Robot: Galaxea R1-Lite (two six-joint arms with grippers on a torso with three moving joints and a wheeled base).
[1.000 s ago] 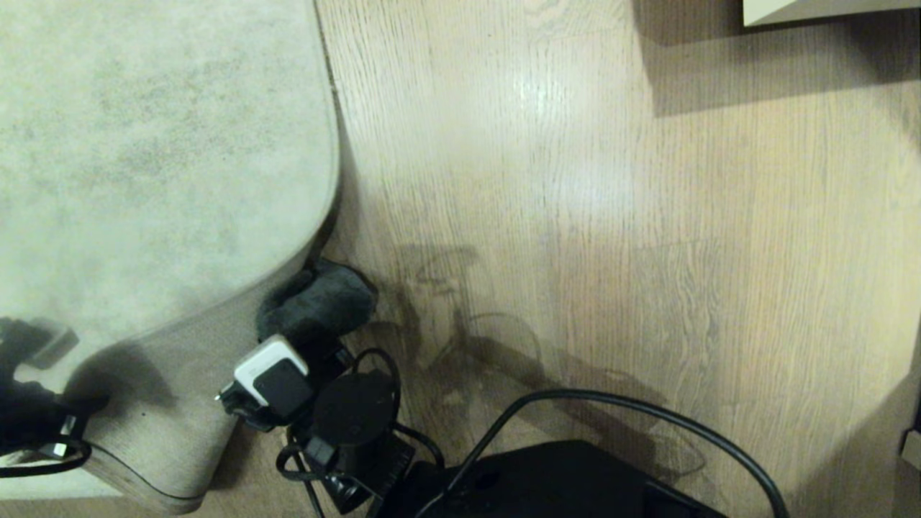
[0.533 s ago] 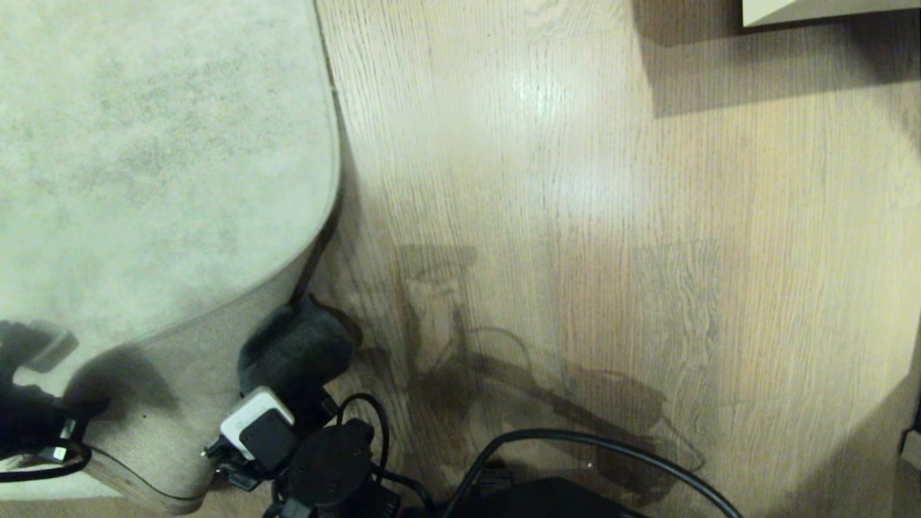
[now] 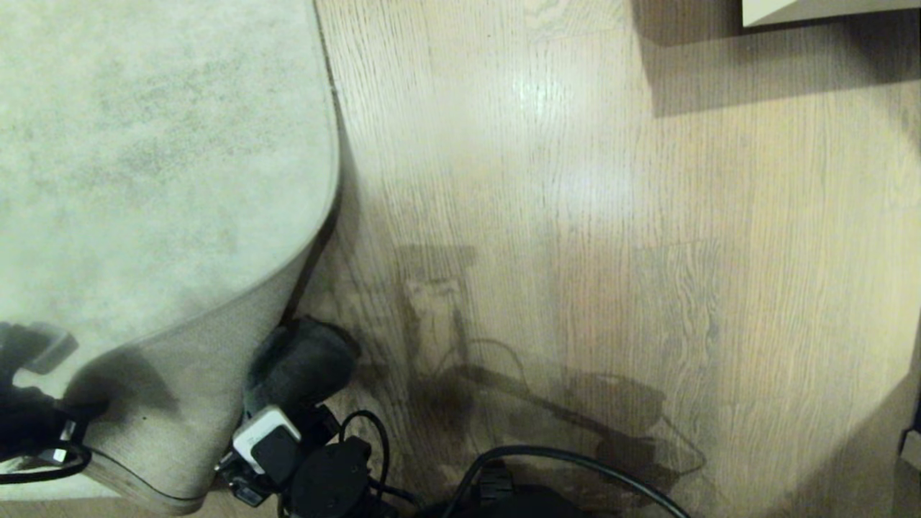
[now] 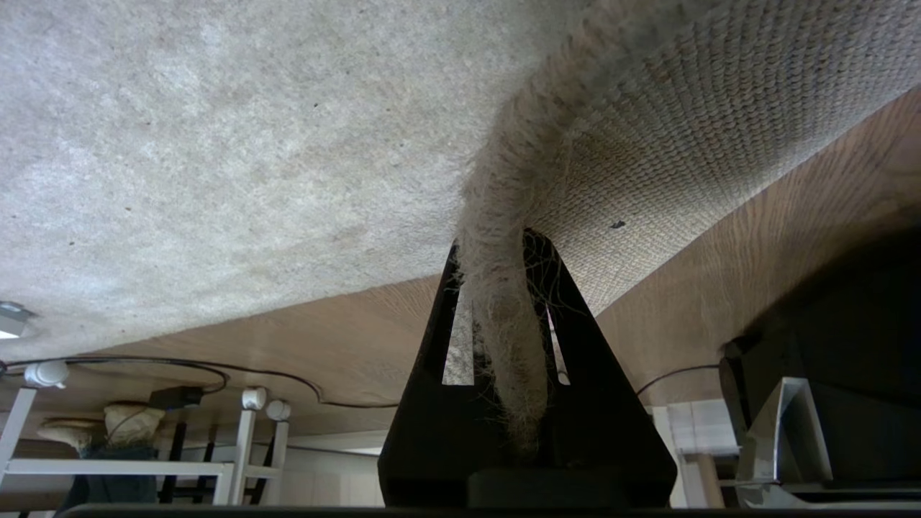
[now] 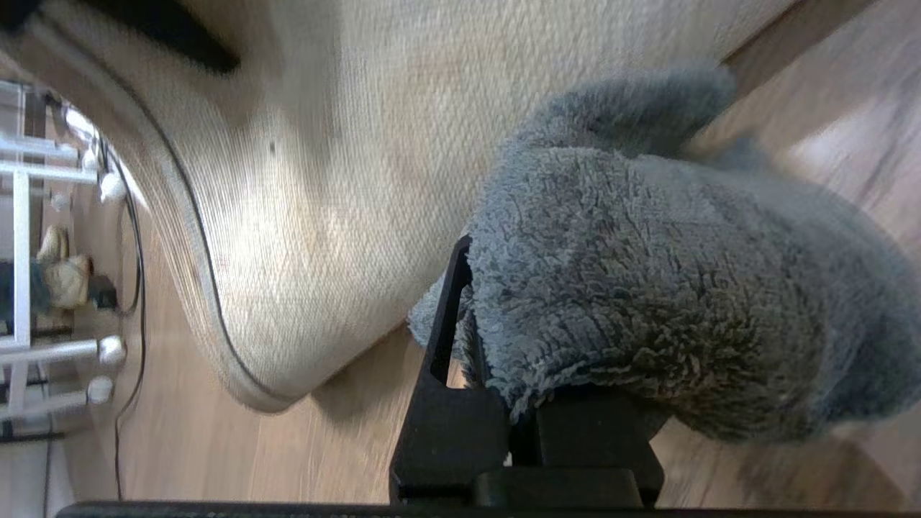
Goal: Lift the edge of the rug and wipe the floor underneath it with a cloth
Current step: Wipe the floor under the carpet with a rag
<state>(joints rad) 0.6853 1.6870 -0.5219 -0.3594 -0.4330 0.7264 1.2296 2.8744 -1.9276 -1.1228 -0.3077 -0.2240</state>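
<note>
The pale grey-beige rug (image 3: 158,158) lies at the left of the head view, its near corner raised off the floor (image 3: 575,216). My left gripper (image 4: 496,252) is shut on the rug edge (image 4: 504,216), whose fringe hangs between the jaws. In the head view the left gripper (image 3: 32,424) sits at the far left. The woven underside (image 3: 180,403) faces the room. My right gripper (image 5: 496,259) is shut on the dark teal-grey cloth (image 5: 669,288). The cloth (image 3: 302,363) rests on the floor right beside the lifted corner; it hides one finger.
A pale furniture corner (image 3: 820,11) casts a shadow at the top right. Black cables (image 3: 575,460) and my own right arm show at the bottom of the head view. White furniture legs (image 4: 245,446) and a thin cable (image 4: 216,370) lie beyond the rug.
My right gripper has drawn the cloth back toward me along the floor beside the lifted rug corner. The left gripper and the rug edge have stayed still.
</note>
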